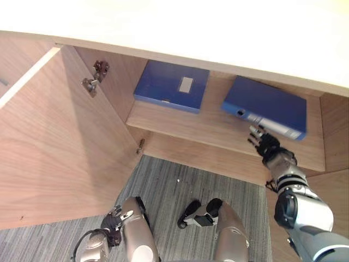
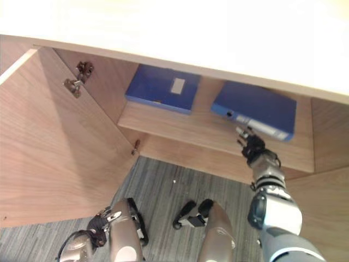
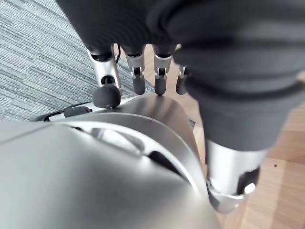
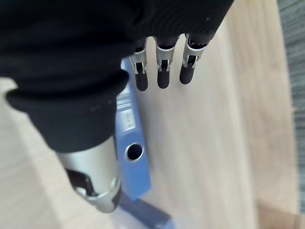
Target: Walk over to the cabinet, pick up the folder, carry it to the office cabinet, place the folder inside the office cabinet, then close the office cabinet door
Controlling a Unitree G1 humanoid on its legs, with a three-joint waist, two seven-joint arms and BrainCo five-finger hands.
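Right wrist view: your right hand (image 4: 163, 71) hangs open, empty beside the shelved folder (image 4: 136, 174); likely withdraw, then close the door (image 1: 49, 147).

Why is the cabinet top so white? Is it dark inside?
Left eye view: light glares off the cabinet top, washing it pale; the shelf underneath sits in soft shade, both blue folders plain to see. Right eye view: same glare.
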